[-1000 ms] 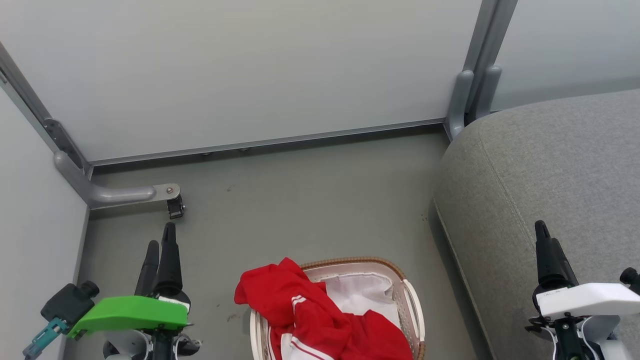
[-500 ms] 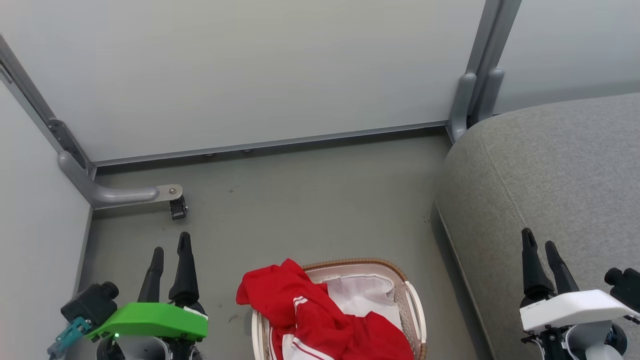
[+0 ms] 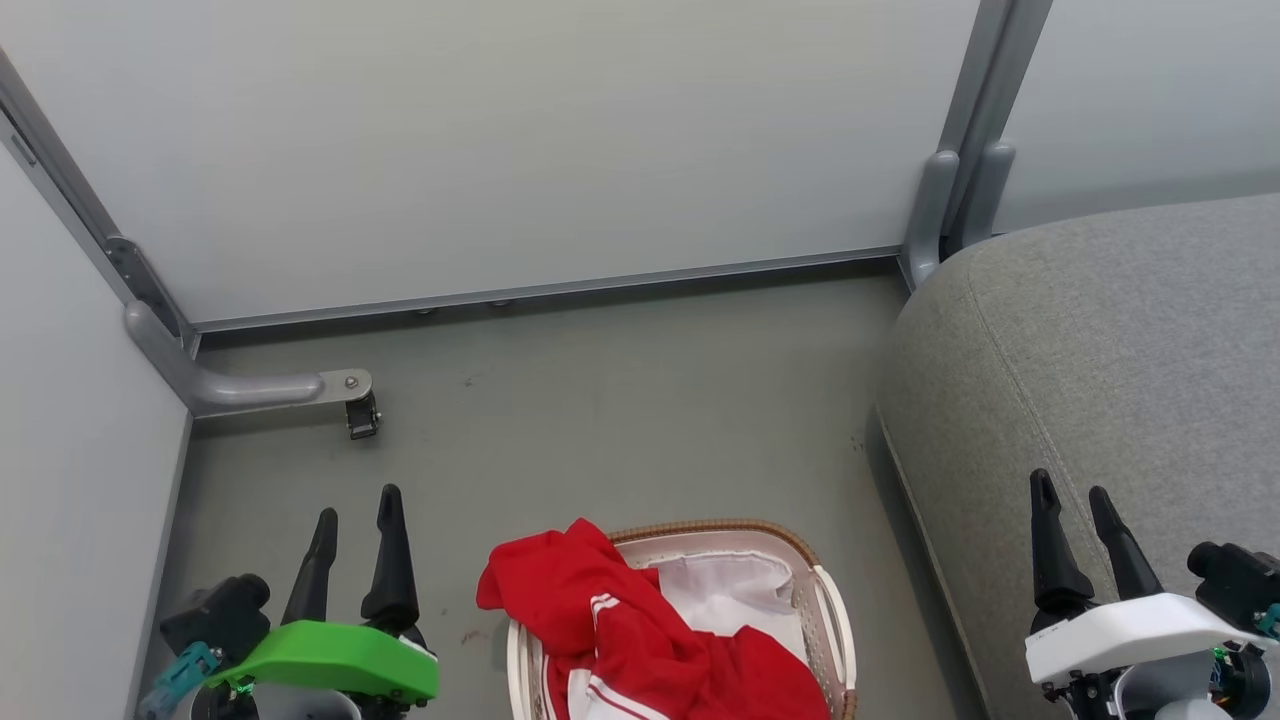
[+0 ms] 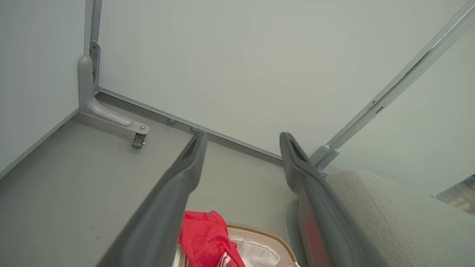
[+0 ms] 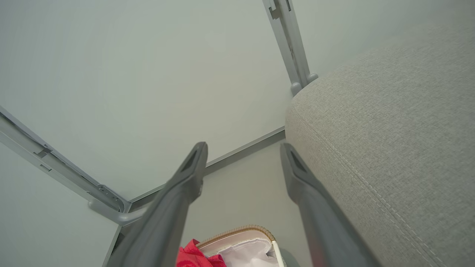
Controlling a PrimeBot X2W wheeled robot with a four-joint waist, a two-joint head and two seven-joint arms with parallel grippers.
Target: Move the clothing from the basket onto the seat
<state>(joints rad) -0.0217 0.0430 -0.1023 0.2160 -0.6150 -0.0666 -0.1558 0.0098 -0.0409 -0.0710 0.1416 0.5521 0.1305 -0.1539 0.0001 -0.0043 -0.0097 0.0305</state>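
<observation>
Red clothing (image 3: 630,630) with white stripes lies heaped in the white basket (image 3: 832,610) with a brown woven rim, spilling over its left rim; a white liner shows inside. The basket stands on the floor at the bottom middle of the head view. The grey seat (image 3: 1100,350) fills the right side. My left gripper (image 3: 357,515) hangs open left of the basket, empty. Over the seat's front edge my right gripper (image 3: 1072,490) is open and empty too. In the left wrist view the clothing (image 4: 202,237) shows between the fingers (image 4: 185,167); in the right wrist view the basket (image 5: 237,231) and seat (image 5: 389,129) show.
Pale partition walls (image 3: 500,150) close off the far side and the left. A grey metal foot with a small castor (image 3: 355,405) juts onto the floor at the left. A grey post (image 3: 950,200) stands at the seat's far corner. Grey floor (image 3: 620,400) lies beyond the basket.
Both grippers have drawn back toward the bottom of the head view, and each has turned, so its two open fingers look wider apart than before. The camera has shifted slightly; clothing and basket lie as before.
</observation>
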